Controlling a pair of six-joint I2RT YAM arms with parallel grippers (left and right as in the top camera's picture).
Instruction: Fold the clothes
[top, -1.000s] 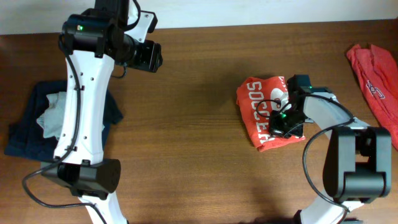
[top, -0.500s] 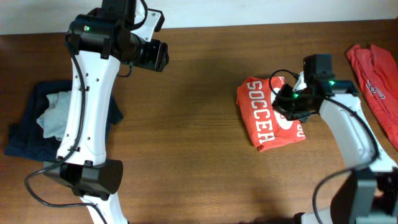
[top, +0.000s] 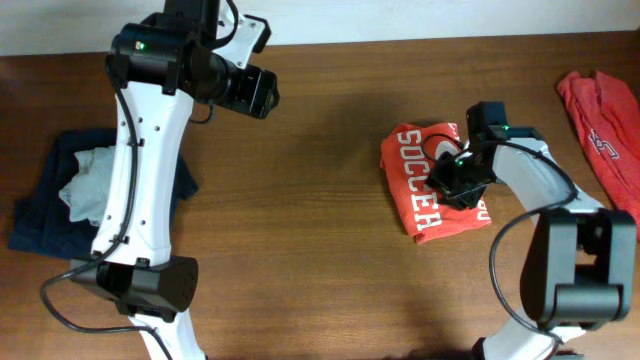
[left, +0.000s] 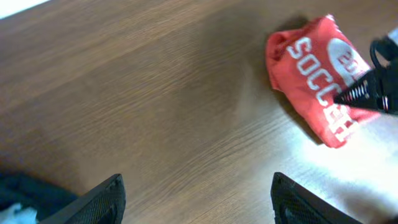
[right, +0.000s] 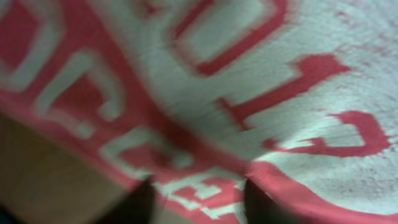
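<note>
1. The folded T-shirt, with its "SOCCER" lettering facing up, lies right of the table's centre.
2. The right gripper sits low over the shirt's right half. Its close view is blurred, so its grip cannot be told.
3. The left gripper hovers at the upper left, fingers spread and empty.
4. A second T-shirt lies crumpled at the right edge.

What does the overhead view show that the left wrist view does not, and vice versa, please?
Only the overhead view shows the second red T-shirt, lying bunched at the far right. Only the left wrist view plainly shows the left gripper's fingers, spread wide apart. Both show the folded SOCCER T-shirt with the right gripper on it, and at least part of the dark blue clothes pile.
</note>
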